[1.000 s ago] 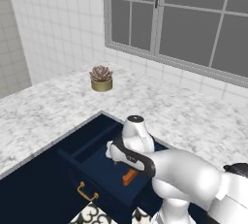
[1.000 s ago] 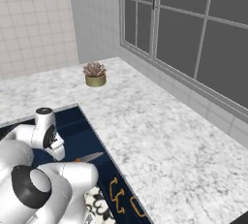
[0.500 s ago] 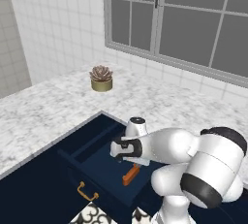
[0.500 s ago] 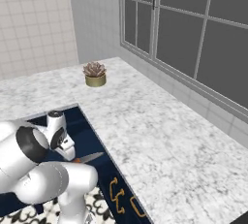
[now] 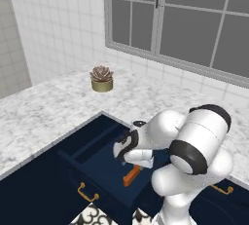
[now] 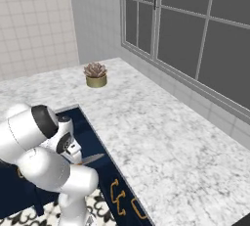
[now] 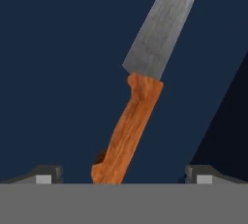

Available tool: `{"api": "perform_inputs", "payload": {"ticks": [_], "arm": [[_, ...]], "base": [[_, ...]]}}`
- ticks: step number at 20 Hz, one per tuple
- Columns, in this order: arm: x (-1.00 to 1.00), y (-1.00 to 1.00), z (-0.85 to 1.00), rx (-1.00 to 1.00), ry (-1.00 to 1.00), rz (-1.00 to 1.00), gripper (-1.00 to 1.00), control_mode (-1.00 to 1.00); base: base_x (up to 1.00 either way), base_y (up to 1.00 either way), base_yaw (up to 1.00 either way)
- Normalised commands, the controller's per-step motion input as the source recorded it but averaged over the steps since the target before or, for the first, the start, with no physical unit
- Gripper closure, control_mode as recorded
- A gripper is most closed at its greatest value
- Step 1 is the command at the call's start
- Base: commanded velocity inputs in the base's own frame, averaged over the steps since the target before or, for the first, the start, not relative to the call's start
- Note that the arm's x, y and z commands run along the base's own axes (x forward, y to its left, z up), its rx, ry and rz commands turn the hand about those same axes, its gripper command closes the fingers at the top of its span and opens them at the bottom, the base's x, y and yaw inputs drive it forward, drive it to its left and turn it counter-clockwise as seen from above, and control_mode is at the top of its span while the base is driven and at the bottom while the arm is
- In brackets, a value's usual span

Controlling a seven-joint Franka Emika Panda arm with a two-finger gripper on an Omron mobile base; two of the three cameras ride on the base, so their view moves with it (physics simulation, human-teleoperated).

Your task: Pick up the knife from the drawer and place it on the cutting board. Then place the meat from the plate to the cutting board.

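The navy drawer (image 5: 90,147) stands pulled out below the marble counter, its brass handle (image 5: 87,193) on the front. The knife (image 7: 130,130) lies flat on the drawer floor, orange handle toward me and grey blade (image 7: 162,29) pointing away. My gripper (image 7: 123,176) is open just above it, one fingertip (image 7: 46,174) on each side of the handle's butt end, not closed on it. From the left base, the hand (image 5: 126,150) hangs over the orange handle (image 5: 131,176). The blade tip (image 6: 93,159) pokes out past my arm. Cutting board, plate and meat are out of view.
A potted succulent (image 5: 101,79) sits on the marble counter (image 6: 161,142) near the window wall. The drawer's right wall (image 7: 227,121) rises close beside the knife. More brass handles (image 6: 117,193) line the cabinet fronts below. My own arm bulks over the drawer's right half.
The arm has folded forward and the hand has dropped lower into the drawer, closer over the knife handle. The knife itself lies where it was.
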Motion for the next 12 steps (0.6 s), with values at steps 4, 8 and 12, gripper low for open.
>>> {"api": "perform_inputs", "payload": {"ticks": [4,8,12], "arm": [[0.16,-0.08,-0.41,-0.02,0.0,0.0,-1.0,-1.0],[0.12,-0.09,-0.36,0.0,0.0,0.0,-1.0,-1.0],[0.19,-0.03,-0.32,0.0,0.0,0.0,-1.0,-1.0]], "base": [[0.0,0.0,0.0],[0.0,0.0,0.0],[0.0,0.0,0.0]]}}
